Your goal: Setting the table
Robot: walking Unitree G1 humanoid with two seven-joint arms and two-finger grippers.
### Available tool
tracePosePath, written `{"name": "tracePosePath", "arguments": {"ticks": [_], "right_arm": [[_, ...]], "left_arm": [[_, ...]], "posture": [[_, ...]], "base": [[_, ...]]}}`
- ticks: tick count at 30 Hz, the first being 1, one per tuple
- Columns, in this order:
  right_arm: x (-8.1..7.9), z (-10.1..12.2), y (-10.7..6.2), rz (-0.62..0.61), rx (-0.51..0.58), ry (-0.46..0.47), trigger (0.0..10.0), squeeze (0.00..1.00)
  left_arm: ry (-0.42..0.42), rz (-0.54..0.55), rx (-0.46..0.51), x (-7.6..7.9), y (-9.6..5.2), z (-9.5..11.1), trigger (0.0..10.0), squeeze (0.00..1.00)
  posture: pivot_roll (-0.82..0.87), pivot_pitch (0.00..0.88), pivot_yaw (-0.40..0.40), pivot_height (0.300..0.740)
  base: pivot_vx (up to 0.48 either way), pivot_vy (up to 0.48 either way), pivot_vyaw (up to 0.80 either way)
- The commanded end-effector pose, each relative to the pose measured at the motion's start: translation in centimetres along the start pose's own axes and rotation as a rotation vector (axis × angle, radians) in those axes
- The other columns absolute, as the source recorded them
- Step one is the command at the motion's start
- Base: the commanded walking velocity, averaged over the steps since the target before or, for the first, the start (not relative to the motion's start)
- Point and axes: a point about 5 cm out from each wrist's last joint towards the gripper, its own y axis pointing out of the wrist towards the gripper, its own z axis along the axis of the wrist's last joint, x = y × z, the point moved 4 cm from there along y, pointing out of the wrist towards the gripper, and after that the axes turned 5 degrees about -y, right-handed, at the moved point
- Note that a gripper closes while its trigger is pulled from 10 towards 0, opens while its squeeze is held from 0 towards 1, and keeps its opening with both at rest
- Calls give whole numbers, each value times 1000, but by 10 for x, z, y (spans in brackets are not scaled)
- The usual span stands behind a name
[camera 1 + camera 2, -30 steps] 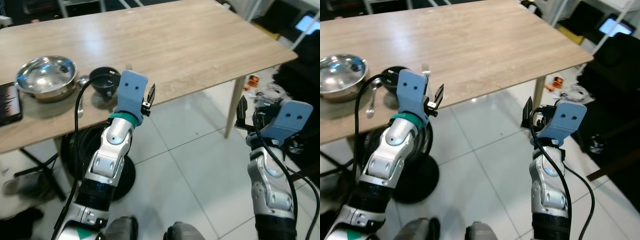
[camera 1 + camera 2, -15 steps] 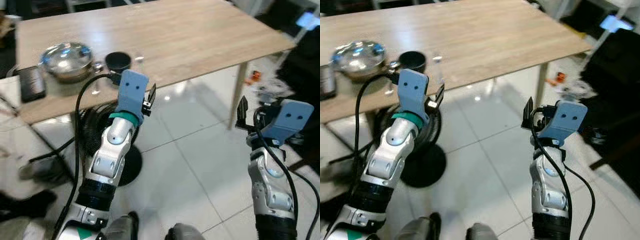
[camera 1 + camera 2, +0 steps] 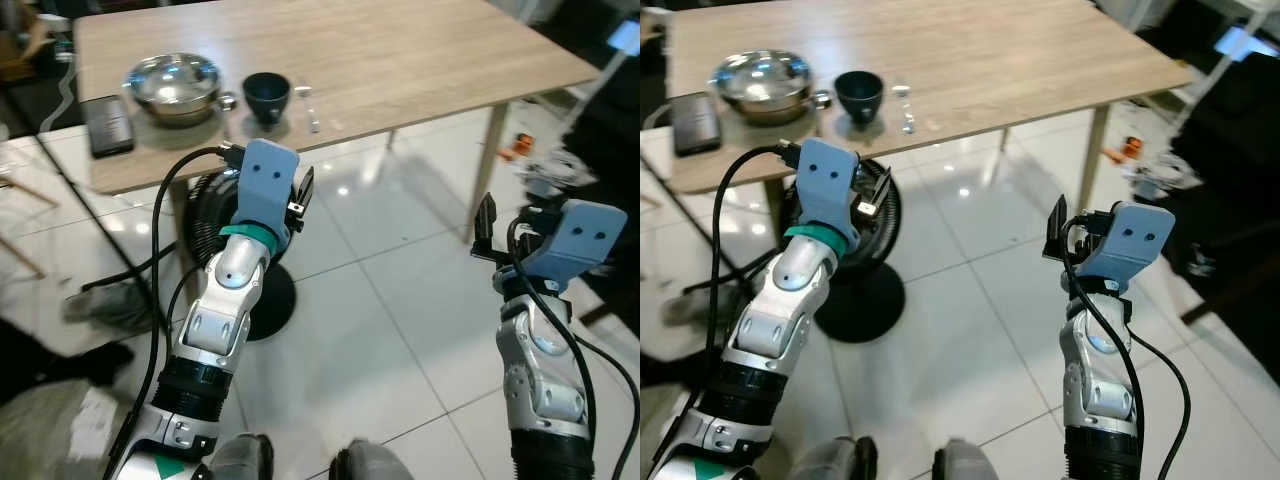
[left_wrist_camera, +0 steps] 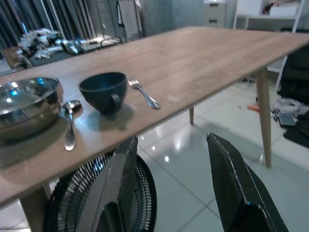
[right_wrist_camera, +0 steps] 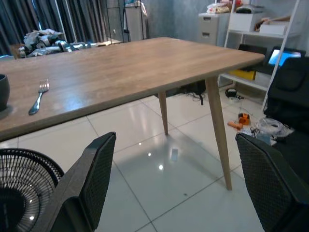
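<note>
A light wooden table (image 3: 420,50) stands ahead of me. Near its front left edge sit a steel bowl (image 3: 173,76), a dark cup (image 3: 266,92), a spoon (image 4: 70,131) between them and a fork (image 3: 310,108) to the cup's right. My left gripper (image 3: 301,190) is raised in front of the table edge, below the cup, open and holding nothing. My right gripper (image 3: 486,222) hangs over the tiled floor beside the table's right leg (image 3: 482,175), open too. In the left wrist view the fingers (image 4: 120,183) show below the cup (image 4: 103,90) and fork (image 4: 143,93).
A dark phone (image 3: 106,124) lies left of the bowl. A black floor fan (image 3: 205,215) with its round base stands under the table's front edge, and cables trail on the tiles at the left. Shelves and dark clutter (image 5: 251,29) stand to the right.
The camera has drawn back from the table, so the table and its dishes now sit higher and farther off. Both arms keep the same pose, fingers still apart.
</note>
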Motion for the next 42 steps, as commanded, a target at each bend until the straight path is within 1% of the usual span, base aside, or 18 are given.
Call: {"name": "tracePosePath", "arguments": {"ticks": [1,13,19,21,24,36,42], "right_arm": [[5,-3,-2,-18,-12,-6,10000,0],[6,-3,-2,-20,-12,-8,10000,0],[5,-3,-1,-18,-10,-8,10000,0],[6,-3,-1,-18,-12,-7,10000,0],[5,-3,-1,-17,-15,-5,10000,0],[5,-3,1,-17,-15,5,10000,0],[6,-5,1,-21,-21,6,10000,0]], "left_arm": [[1,-15,-12,4,0,-4,10000,0],[0,-17,-9,5,1,-3,10000,0],[-5,-14,-9,5,1,-3,10000,0],[-21,-19,-12,6,2,-3,10000,0],[-23,-24,-13,7,2,-3,10000,0],[-11,-18,-10,6,3,-3,10000,0],[14,-4,-15,2,5,-4,10000,0]], "posture": [[-83,0,30,740],[-84,0,30,740],[-84,0,28,740],[-83,0,28,740],[-84,0,28,740],[-83,0,29,740],[-82,0,30,740]], "base": [[-289,0,0],[-287,0,0],[0,0,0],[0,0,0],[0,0,-406],[0,0,-800],[0,0,-800]]}}
